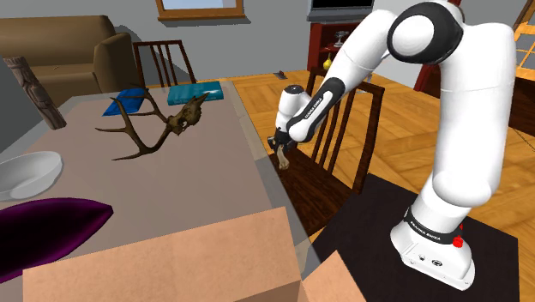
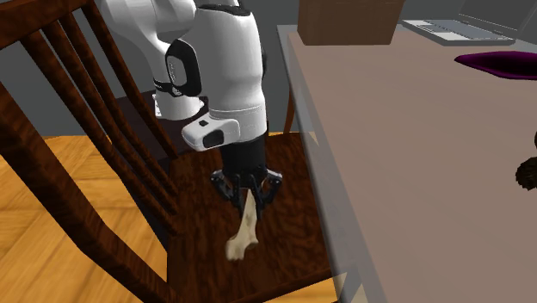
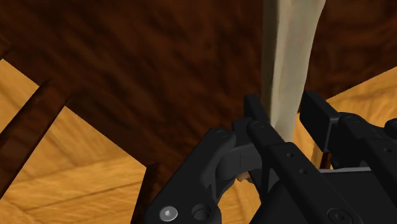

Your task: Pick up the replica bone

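Surface [image 1: 214, 180]: long grey-brown top, not involved at this moment; the work is beside its edge, over the dark wooden chair [image 2: 202, 250] standing close to it. White arm [image 1: 454, 111] reaches down over the seat. End effector [image 2: 247, 188] points downward, set narrow, fingers [image 3: 256, 114] clasping the replica bone [image 2: 243, 225] near its upper end. Bone is pale and hangs below the fingers on a slant, with its knobbed lower end just above or touching the seat; cannot tell which. Judgement: grasp made, lift barely begun or pending. Risks: the grip sits at one end, so the long free part may pivot between the pads and slide out on a quick rise; the slanted bone could also knock the chair's back slats or the surface edge if the arm moves sideways before clearing the seat
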